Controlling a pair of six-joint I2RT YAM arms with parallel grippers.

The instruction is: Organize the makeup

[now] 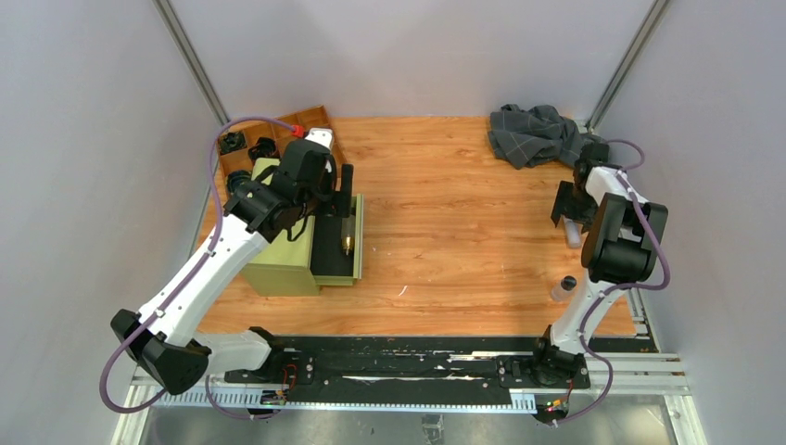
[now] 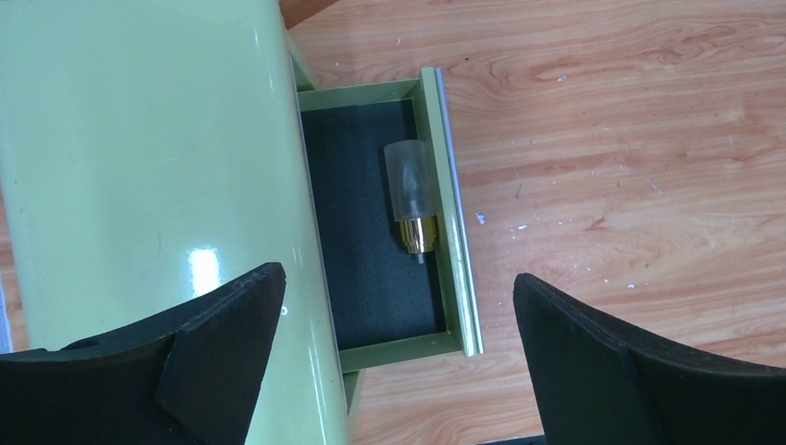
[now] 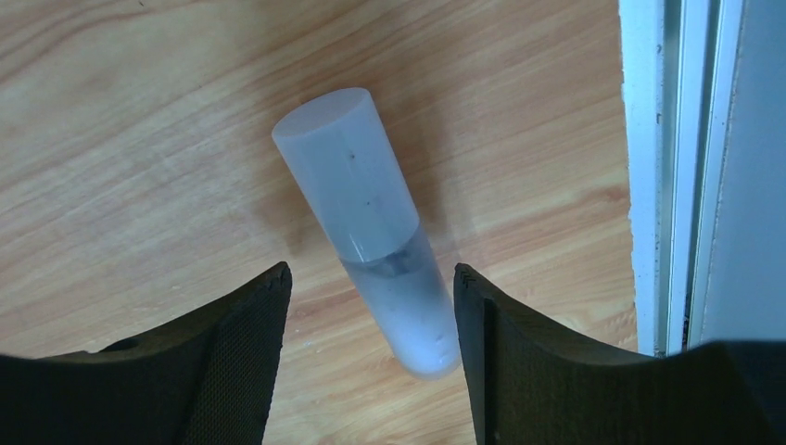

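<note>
A frosted white tube [image 3: 371,222] lies on the wooden table between the fingers of my right gripper [image 3: 371,273]. The gripper is open: a gap shows on the left of the tube, and the right finger [image 3: 482,315] is very close to it. From above, that right gripper [image 1: 567,209] hangs at the table's right edge. My left gripper [image 2: 399,283] is wide open and empty above the green drawer box [image 2: 139,158]. Its open, black-lined drawer [image 2: 445,232] holds a frosted-capped bottle with a gold collar [image 2: 411,190]. A small black-capped bottle [image 1: 563,288] stands near the right arm.
A wooden tray [image 1: 278,123] at the back left holds small black items [image 1: 232,142]. A grey checked cloth [image 1: 536,135] lies crumpled at the back right. White metal framing [image 3: 690,167] runs along the table's right edge beside the tube.
</note>
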